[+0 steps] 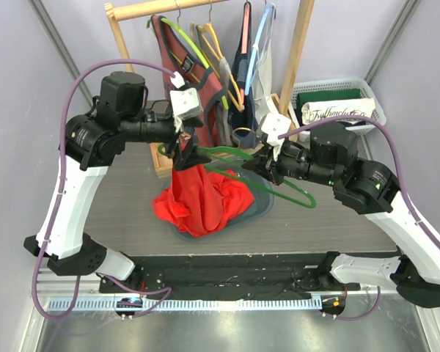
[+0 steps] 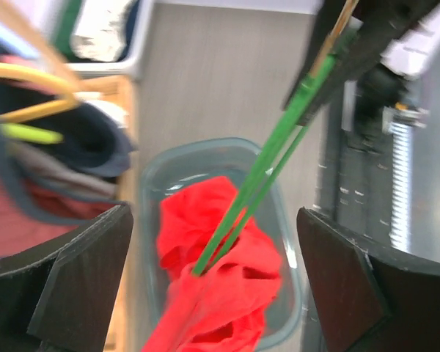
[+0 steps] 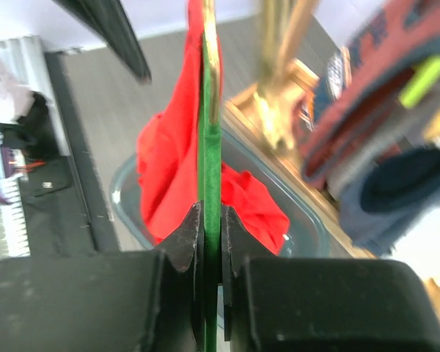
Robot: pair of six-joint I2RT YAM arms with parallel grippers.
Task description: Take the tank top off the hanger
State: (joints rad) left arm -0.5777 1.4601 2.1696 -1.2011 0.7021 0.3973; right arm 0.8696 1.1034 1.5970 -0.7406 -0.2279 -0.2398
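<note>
Right gripper [image 3: 211,220] is seen clamped on the green hanger [image 3: 213,176]; left gripper [image 2: 213,220] is spread wide, nothing held; red tank top [image 2: 227,282] is draped from hanger's tip into clear bin [image 2: 180,172].

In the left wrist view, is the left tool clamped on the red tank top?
No, the left tool has its fingers wide apart, the red tank top hanging loose between them.
</note>
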